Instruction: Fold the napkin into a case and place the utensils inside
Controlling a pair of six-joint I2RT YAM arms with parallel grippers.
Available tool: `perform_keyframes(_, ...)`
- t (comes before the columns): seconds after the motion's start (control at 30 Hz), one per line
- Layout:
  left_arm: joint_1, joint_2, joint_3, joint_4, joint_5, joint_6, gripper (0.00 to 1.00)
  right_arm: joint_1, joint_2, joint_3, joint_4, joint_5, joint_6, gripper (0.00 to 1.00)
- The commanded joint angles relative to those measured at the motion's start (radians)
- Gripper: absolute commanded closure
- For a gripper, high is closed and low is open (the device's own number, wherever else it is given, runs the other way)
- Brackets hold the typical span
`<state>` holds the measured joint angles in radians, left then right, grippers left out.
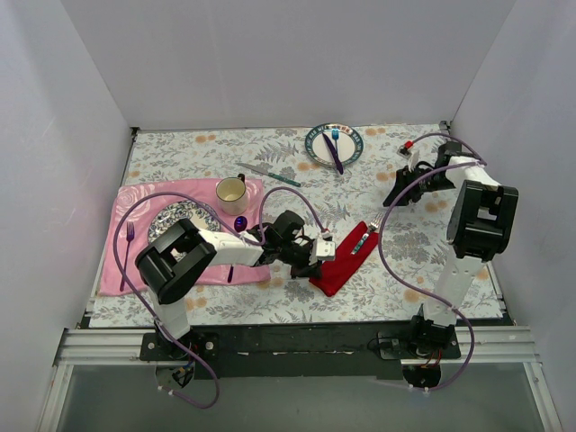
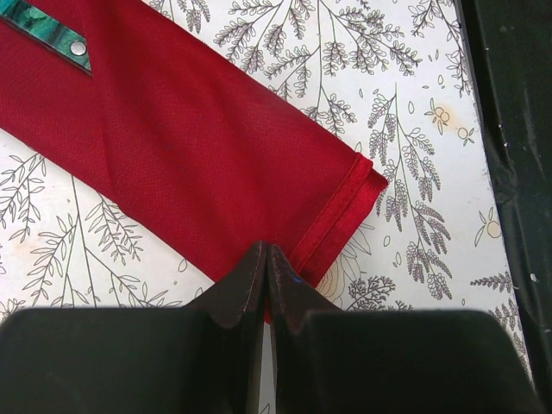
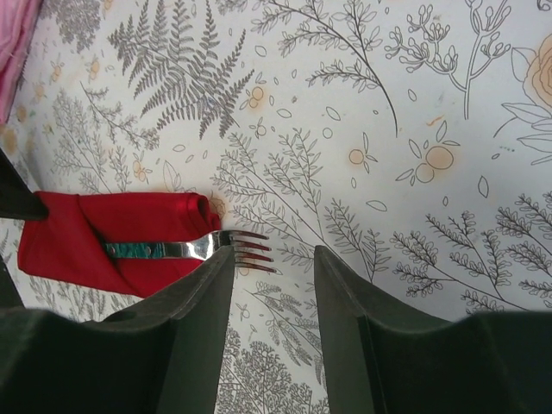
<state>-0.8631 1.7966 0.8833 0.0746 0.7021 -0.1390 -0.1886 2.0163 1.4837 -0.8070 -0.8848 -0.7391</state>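
Note:
The red napkin [image 1: 340, 270] lies folded into a narrow strip on the floral tablecloth, and also shows in the left wrist view [image 2: 190, 147] and the right wrist view [image 3: 78, 233]. The teal-handled fork [image 1: 363, 241] lies along the napkin with its tines sticking out past the far end [image 3: 172, 250]; its handle shows in the left wrist view [image 2: 43, 30]. The teal-handled knife [image 1: 270, 174] lies apart on the tablecloth near the cup. My left gripper [image 1: 317, 261] [image 2: 267, 252] is shut at the napkin's near hemmed corner. My right gripper [image 1: 393, 196] [image 3: 272, 254] is open and empty, above the cloth just beyond the fork's tines.
A pink placemat [image 1: 135, 261] at the left holds a patterned plate [image 1: 171, 216], a purple fork [image 1: 129, 243] and a purple spoon [image 1: 239, 222]. A cup [image 1: 231, 190] stands at its far edge. A plate [image 1: 317, 144] at the back carries a blue fork and a purple knife.

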Motion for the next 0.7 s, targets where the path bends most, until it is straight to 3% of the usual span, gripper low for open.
perform_keyframes(0.0, 0.009, 0.027, 0.017, -0.033, -0.032, 0.006, 0.98, 0.014, 0.03, 0.053, -0.097, 0.046, -0.071, 0.5)
perform_keyframes(0.43, 0.01, 0.03, 0.023, -0.033, -0.035, 0.006, 0.98, 0.037, 0.065, 0.069, -0.129, 0.058, -0.105, 0.53)
perform_keyframes(0.67, 0.013, 0.032, 0.022, -0.027, -0.035, 0.004, 0.98, 0.043, 0.065, 0.069, -0.161, 0.067, -0.144, 0.75)
